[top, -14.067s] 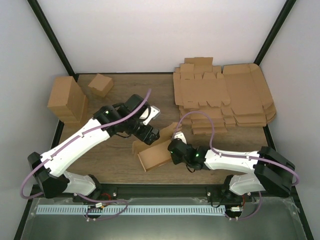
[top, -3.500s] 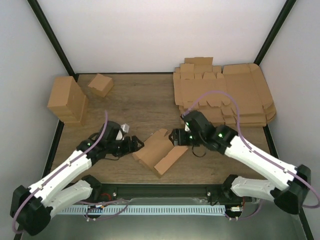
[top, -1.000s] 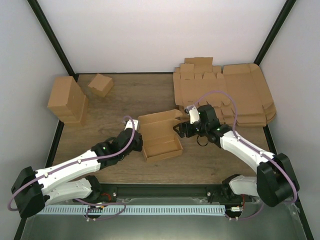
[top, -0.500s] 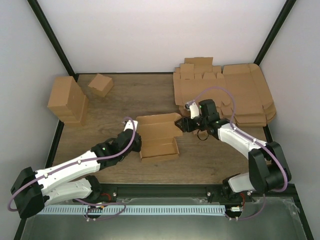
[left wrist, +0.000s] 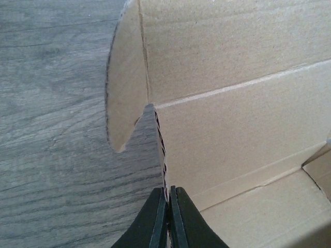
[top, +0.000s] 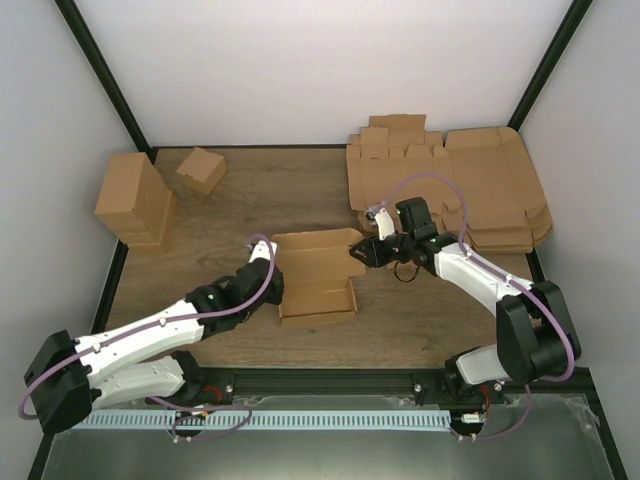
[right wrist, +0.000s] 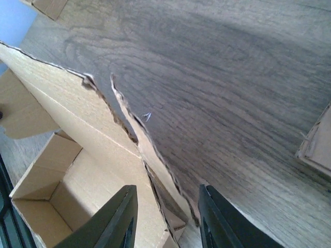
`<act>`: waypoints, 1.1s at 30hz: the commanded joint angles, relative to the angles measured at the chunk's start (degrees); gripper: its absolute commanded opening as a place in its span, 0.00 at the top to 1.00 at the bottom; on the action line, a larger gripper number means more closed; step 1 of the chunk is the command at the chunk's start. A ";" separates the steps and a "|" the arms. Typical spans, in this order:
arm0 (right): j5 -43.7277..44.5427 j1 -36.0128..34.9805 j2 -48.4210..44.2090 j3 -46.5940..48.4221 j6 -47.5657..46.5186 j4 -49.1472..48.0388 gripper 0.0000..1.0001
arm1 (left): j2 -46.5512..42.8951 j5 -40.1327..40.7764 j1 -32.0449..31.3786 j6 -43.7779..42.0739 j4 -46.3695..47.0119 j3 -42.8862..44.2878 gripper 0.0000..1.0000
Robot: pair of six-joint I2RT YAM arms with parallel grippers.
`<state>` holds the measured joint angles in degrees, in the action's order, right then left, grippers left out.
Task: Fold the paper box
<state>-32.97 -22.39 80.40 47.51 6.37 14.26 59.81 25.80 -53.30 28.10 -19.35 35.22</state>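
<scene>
Wood-grain table top (top: 250, 190), walled on three sides by pale panels, seen from above and from both of my wrists. At its far right lies a stack of large flat brown cardboard sheets with rounded corners (top: 480, 190); at far left stands a tall brown cardboard block (top: 133, 200), with a small closed brown carton (top: 201, 169) just beside it. Near the middle, between my two arms, sits the plain brown die-cut paper box (top: 315, 275), partly erected. Its long axis runs left to right across the table, its shallow open tray faces my bases, and its lid panel is on the far side. The tray holds nothing that I can see. My left gripper (left wrist: 168, 206) is clenched on the upright edge of the box's left end wall, below a rounded side flap. My right gripper (right wrist: 165, 217) is released, its fingers spread to either side of the torn-edged flap at the far right corner without pinching it. Judged from this, the right arm is the nearer to the lid's free flap, and the coming fold depends on that flap lying between its parted fingers while the left steadies the opposite end.
</scene>
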 commanded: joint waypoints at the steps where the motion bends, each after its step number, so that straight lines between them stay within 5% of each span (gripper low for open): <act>1: 0.88 -1.40 -0.41 3.38 -0.55 3.59 0.67 | 0.95 0.33 -0.22 -0.08 0.41 0.97 0.96; 15: 16.23 -10.61 -2.89 5.15 10.55 8.63 0.89 | 1.60 -0.92 -0.21 3.38 -0.11 3.56 0.96; 20: 21.86 -13.06 -2.73 6.80 14.83 12.05 0.89 | 1.79 0.17 -0.22 4.57 -0.82 3.82 0.96; 33: 25.98 -14.95 -4.02 8.31 17.21 17.02 0.69 | 2.30 1.55 -0.20 4.53 -1.36 3.81 0.96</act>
<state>-9.08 -36.64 78.26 53.10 22.70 28.95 61.78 25.89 -53.30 32.60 -20.34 37.50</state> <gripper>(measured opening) 0.265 0.039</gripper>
